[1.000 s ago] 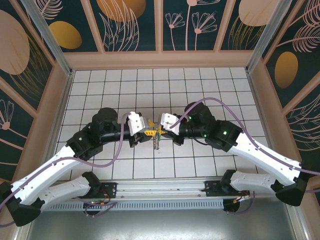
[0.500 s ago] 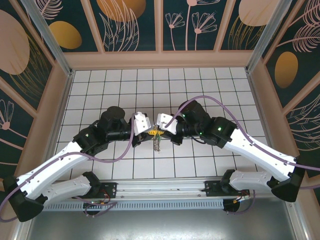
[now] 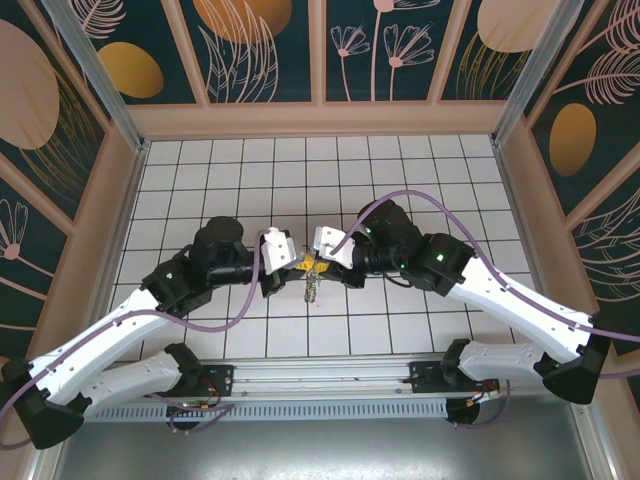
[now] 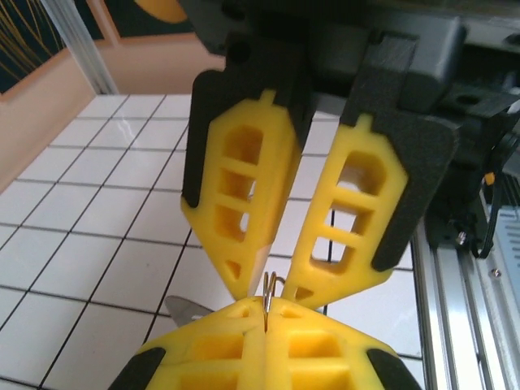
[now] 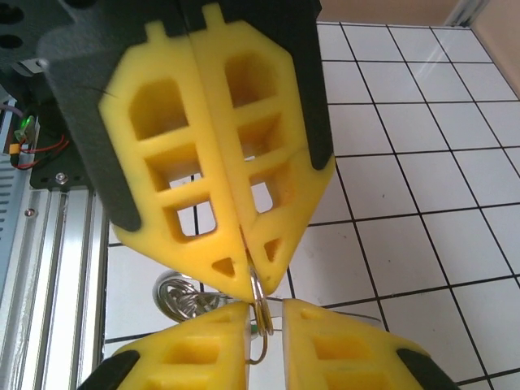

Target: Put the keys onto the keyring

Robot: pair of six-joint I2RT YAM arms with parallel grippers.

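My left gripper [image 3: 302, 265] and right gripper [image 3: 321, 262] meet tip to tip above the middle of the tiled floor. The keyring's thin metal ring [image 4: 270, 284] stands on edge, and my left gripper [image 4: 266, 305] is shut on it. The right gripper [image 5: 266, 315] is slightly open; the ring [image 5: 258, 296] passes through the gap between its fingers, against the left one. A speck of the key's green head [image 5: 255, 327] shows beside the ring. The silvery chain [image 3: 313, 290] hangs below the grippers.
A small silvery coiled piece [image 5: 179, 292] hangs just behind the fingertips. White tiled floor [image 3: 400, 180] stretches all around, bounded by wooden walls [image 3: 320, 120]. An aluminium rail [image 3: 320, 375] with the arm bases runs along the near edge.
My left gripper has closed onto the metal ring. The right gripper's jaws, shut before, have parted a little. Both arms stay close together at the centre.
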